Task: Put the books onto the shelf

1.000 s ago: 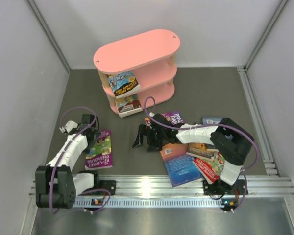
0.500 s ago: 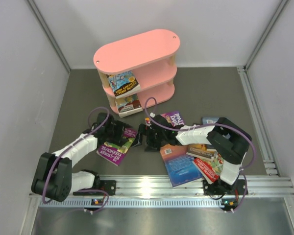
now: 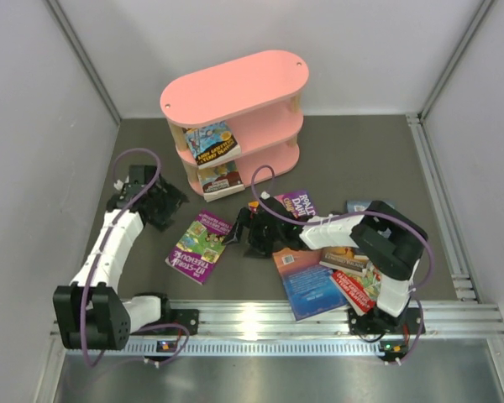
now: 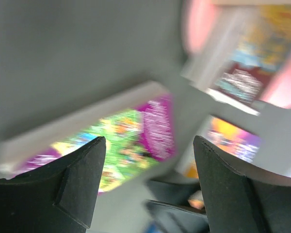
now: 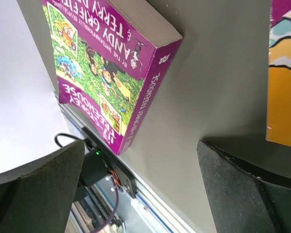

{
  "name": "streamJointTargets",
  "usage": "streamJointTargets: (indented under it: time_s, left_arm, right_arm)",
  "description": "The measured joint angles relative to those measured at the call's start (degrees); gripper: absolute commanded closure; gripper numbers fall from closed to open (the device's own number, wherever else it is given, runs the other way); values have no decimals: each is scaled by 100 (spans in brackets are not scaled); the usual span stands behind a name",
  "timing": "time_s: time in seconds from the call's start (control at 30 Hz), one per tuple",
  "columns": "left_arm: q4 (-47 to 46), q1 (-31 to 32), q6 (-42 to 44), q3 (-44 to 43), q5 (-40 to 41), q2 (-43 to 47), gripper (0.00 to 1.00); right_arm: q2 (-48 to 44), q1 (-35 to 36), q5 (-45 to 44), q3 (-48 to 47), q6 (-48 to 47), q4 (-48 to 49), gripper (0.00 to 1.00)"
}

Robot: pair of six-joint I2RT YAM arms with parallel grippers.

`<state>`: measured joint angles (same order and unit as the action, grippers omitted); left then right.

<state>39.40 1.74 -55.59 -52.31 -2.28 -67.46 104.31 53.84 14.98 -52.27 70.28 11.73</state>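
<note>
The pink shelf (image 3: pixel 235 92) stands at the back, with one book (image 3: pixel 212 143) on its middle tier and another (image 3: pixel 220 179) on the bottom tier. A purple and green book (image 3: pixel 200 245) lies flat on the floor between the arms. It also shows in the right wrist view (image 5: pixel 102 58) and, blurred, in the left wrist view (image 4: pixel 131 141). My left gripper (image 3: pixel 164 206) hangs open to the book's far left, apart from it, nothing between its fingers (image 4: pixel 77 179). My right gripper (image 3: pixel 238 234) is open just right of the book, empty (image 5: pixel 140 145).
More books lie at the right: a purple one (image 3: pixel 296 204), a blue one (image 3: pixel 307 281), a red one (image 3: pixel 357 287) and others partly under the right arm. An orange cover (image 5: pixel 286 92) edges the right wrist view. The metal rail (image 3: pixel 260 323) runs along the near edge.
My left gripper slid the purple and green book right towards the middle, then pulled back up and left, leaving it flat. The right gripper crept slightly left.
</note>
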Motion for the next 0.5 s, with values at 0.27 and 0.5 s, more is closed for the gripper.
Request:
streamJointTargets:
  time_s: [0.27,0.5]
  left_arm:
    - [232,-116,1084,479,402,-831,23]
    - [-37,-140,1283,977,240,-1038,25]
  right_arm:
    - [151,107,-197,-111,448,103,0]
    - [385,195,-400,-339,817,201,0]
